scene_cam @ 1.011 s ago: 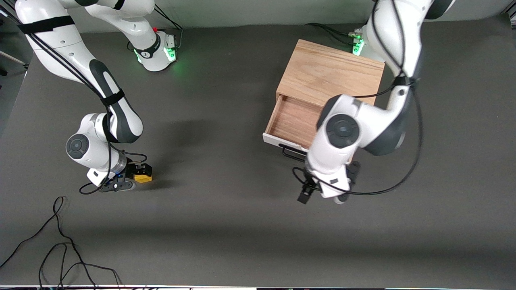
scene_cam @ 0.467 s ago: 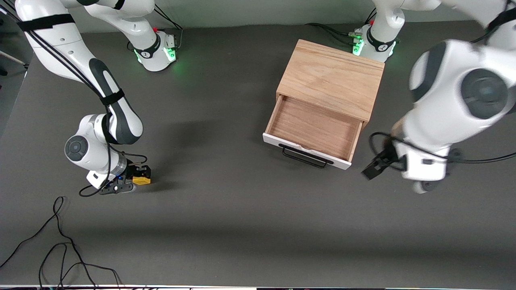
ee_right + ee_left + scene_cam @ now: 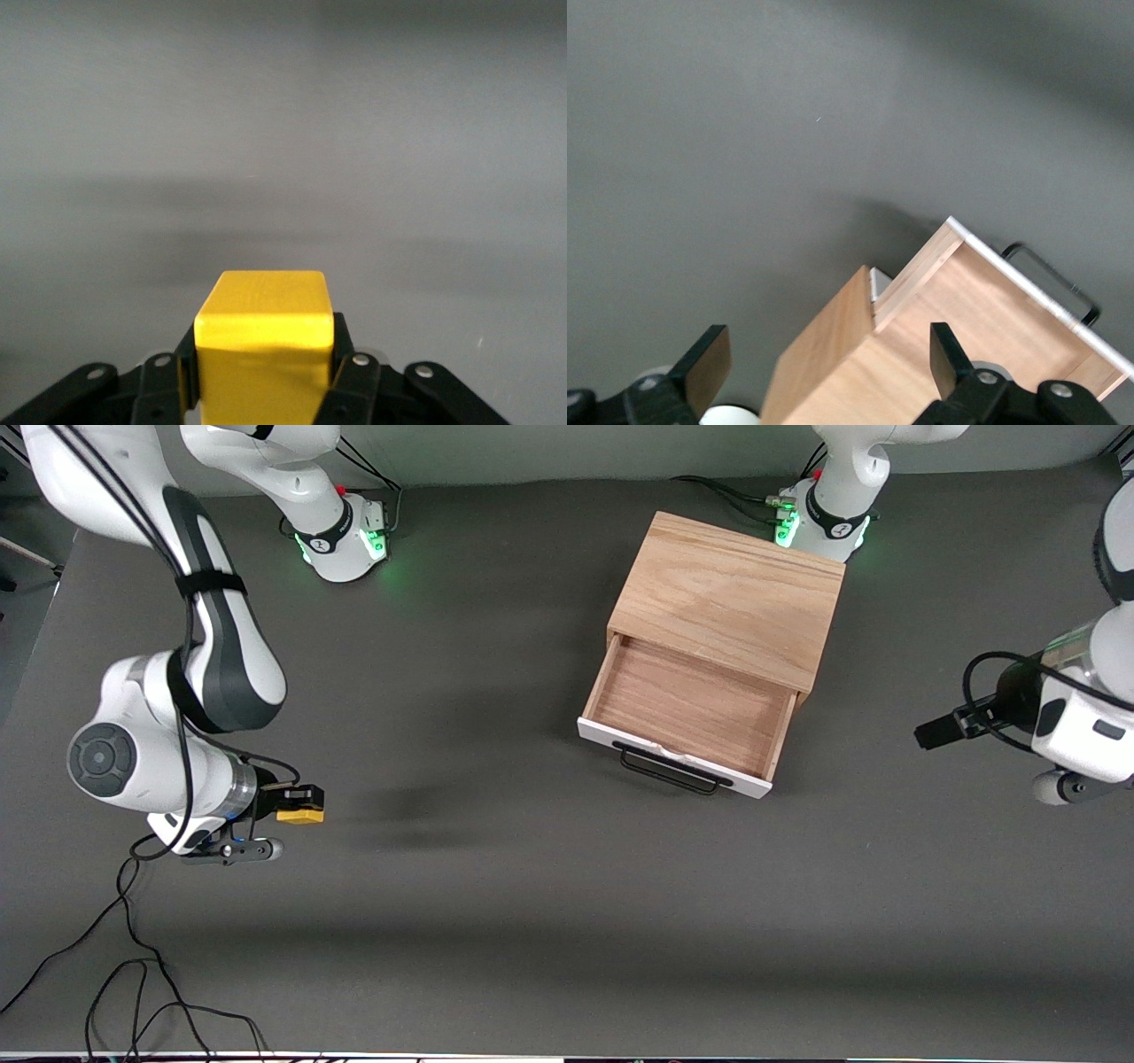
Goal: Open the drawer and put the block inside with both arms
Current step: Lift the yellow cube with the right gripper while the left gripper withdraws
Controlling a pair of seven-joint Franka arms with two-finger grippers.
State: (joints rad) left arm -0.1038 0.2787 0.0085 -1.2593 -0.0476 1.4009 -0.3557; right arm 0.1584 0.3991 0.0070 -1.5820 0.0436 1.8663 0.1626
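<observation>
The drawer (image 3: 691,704) of the light oak cabinet (image 3: 731,593) stands pulled open, its wood interior bare, with its white front and black handle (image 3: 669,771) facing the front camera. My right gripper (image 3: 297,808) is shut on the yellow block (image 3: 299,813) and holds it well above the table at the right arm's end. The block fills the right wrist view (image 3: 263,341) between the fingers (image 3: 350,376). My left gripper (image 3: 937,732) is open and empty, up in the air toward the left arm's end. Its wrist view shows the drawer (image 3: 1001,328) and cabinet (image 3: 824,354).
Loose black cables (image 3: 133,957) lie on the table near the front camera at the right arm's end. The arm bases (image 3: 341,540) (image 3: 819,518) stand along the edge farthest from the front camera. The block's shadow (image 3: 416,806) lies on the dark mat.
My left arm has swung from in front of the drawer out to its own end of the table, uncovering the open drawer. My right gripper has lifted the block off the table.
</observation>
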